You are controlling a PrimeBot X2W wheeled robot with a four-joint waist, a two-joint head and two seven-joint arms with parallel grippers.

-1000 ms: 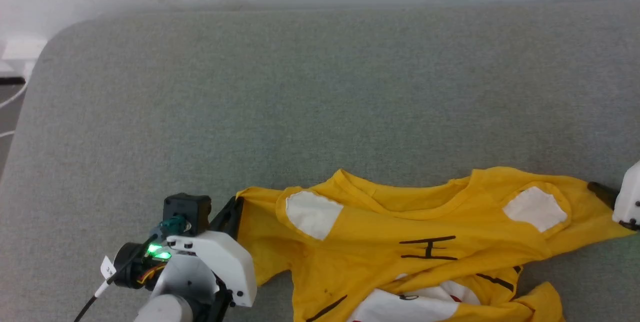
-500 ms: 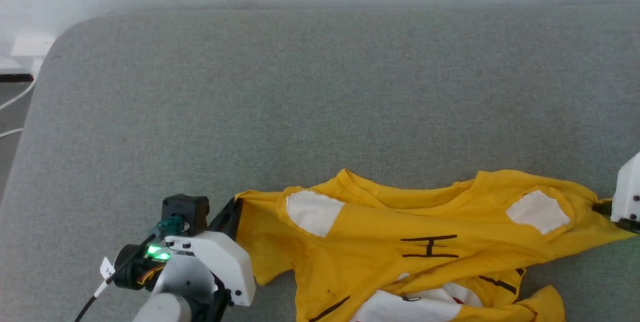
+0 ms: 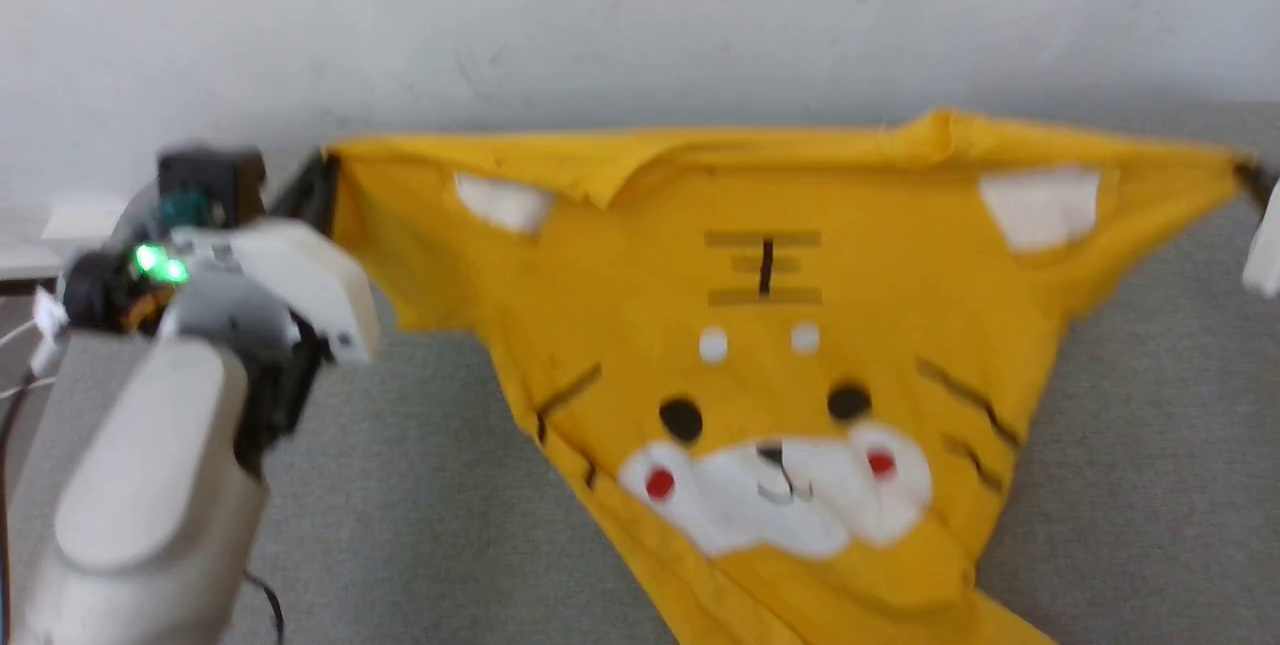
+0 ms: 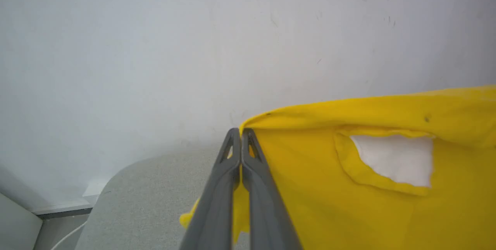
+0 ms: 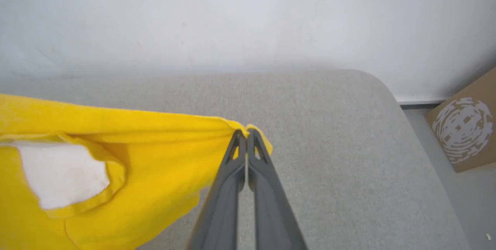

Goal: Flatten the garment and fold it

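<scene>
At the left, our left tool (image 4: 241, 131) has its fingers pressed together on a top corner of the yellow T-shirt (image 3: 770, 365). The left wrist view shows that pinch sharply, where the head view blurs it. Between the arms the shirt hangs stretched above the grey fabric worktop (image 3: 1150, 445), and the head view gives us the tiger face: black eyes, red cheek dots, white muzzle, black stripes. At the right, our right tool (image 5: 247, 133) pinches the opposite corner, and its wrist view adds a cardboard box (image 5: 465, 133) past the worktop's rounded end.

Yellow garment (image 3: 760, 345) aloft between left tool (image 3: 322, 180), right tool (image 3: 1250, 175)
</scene>
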